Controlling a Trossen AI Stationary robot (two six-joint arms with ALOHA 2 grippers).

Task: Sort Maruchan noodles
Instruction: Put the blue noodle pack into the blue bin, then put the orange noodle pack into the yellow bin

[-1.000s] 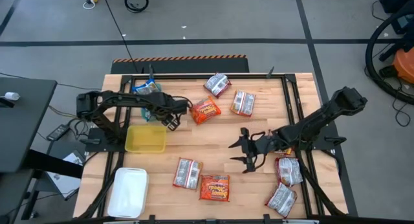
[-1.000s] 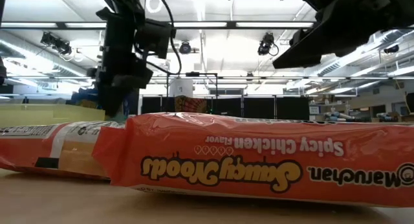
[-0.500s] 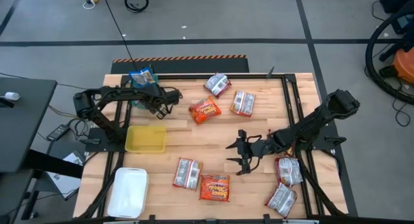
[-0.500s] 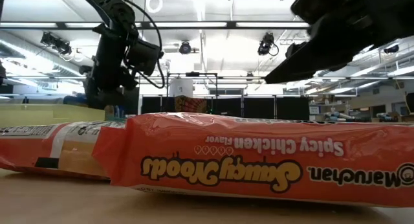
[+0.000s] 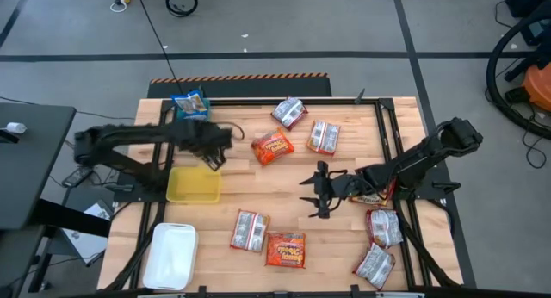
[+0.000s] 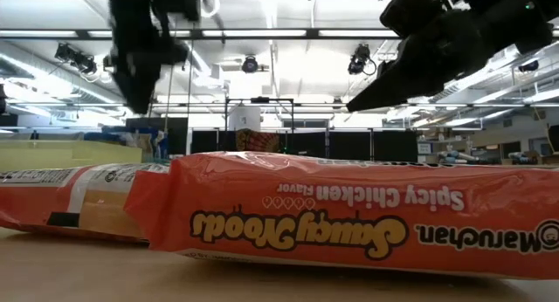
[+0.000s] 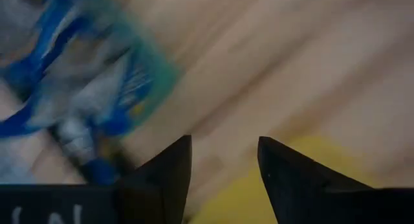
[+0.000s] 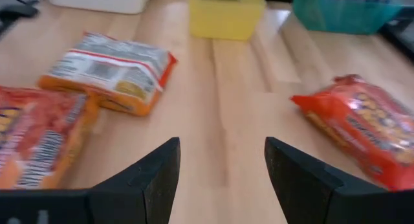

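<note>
Maruchan noodle packets lie scattered flat on the wooden table: an orange-red one (image 5: 273, 146), silver ones (image 5: 290, 113) (image 5: 324, 136) at the far side, and a silver-white one (image 5: 250, 230) beside an orange one (image 5: 286, 249) at the near side. A blue packet (image 5: 189, 102) lies in the teal bin (image 8: 343, 13). My left gripper (image 5: 213, 162) hangs open with nothing between its fingers, between the teal bin and the yellow bin (image 5: 194, 184). My right gripper (image 5: 312, 195) stands open over bare wood at mid-table, pointing toward the table's left edge.
A white bin (image 5: 170, 255) stands at the near left corner. More packets (image 5: 384, 227) (image 5: 374, 265) lie at the near right, one partly under my right arm (image 5: 376, 195). Bare wood shows mid-table (image 5: 267, 190). In the low view the orange packet (image 6: 349, 219) fills the foreground.
My left gripper has risen and drawn back toward the table's left edge, ending over the gap between the teal and yellow bins. My right gripper has swung a little toward the far edge, still open.
</note>
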